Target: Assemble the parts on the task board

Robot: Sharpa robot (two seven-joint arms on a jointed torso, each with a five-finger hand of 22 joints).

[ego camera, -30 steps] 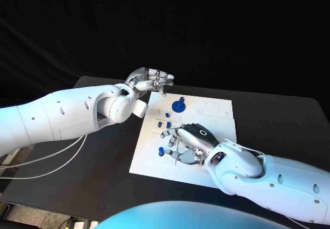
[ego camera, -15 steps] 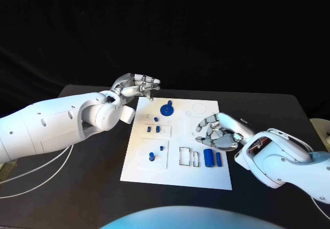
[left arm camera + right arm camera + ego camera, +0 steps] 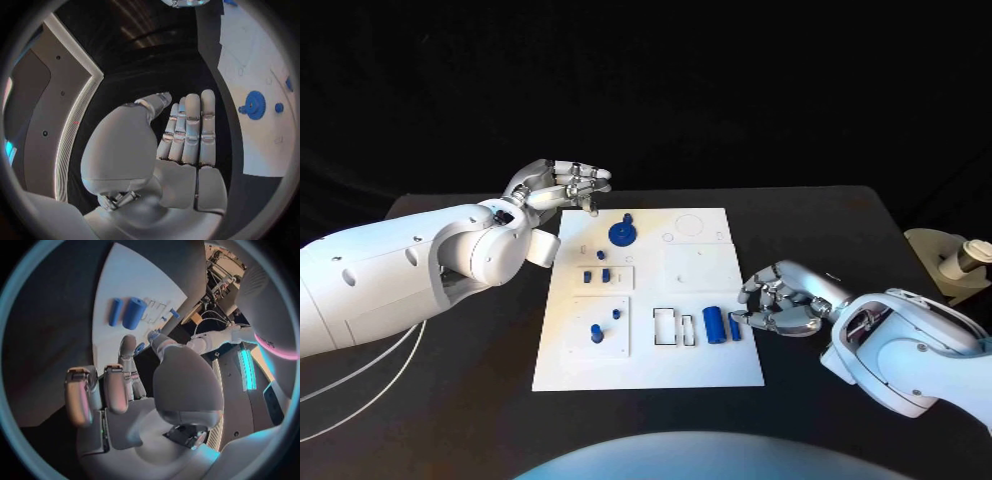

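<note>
Head view. Task board (image 3: 697,372): white plate, mid-table (image 3: 877,210), long side running away from the robot. Parts on it: blue gear (image 3: 625,232) at the far end; small blue pegs (image 3: 597,275) in a framed field below it; two more small blue pieces (image 3: 603,331) in the near-left field; two blue cylinders (image 3: 721,323) side by side at the near-right, long axes running along the board's long side. Right robot hand (image 3: 783,301): over the board's right edge, just beside the cylinders, fingers curled inward, nothing in them as far as can be seen. The cylinders lie immediately toward the board's centre from it. Left robot hand (image 3: 564,185): raised off the board's far-left corner, fingers partly curled, holding nothing; near the gear, well apart from the cylinders.

Left wrist view. Left robot hand (image 3: 187,135): fingers straight and close together, released, palm bare. Blue gear (image 3: 254,104) on the board beyond the fingertips, not touched.

Right wrist view. Right robot hand (image 3: 134,385): fingers bent, clasping nothing. Two blue cylinders (image 3: 127,312) ahead of the fingertips, parallel, clear of contact.

Judgement: right robot hand is the nearer for the cylinders; left for the gear.
</note>
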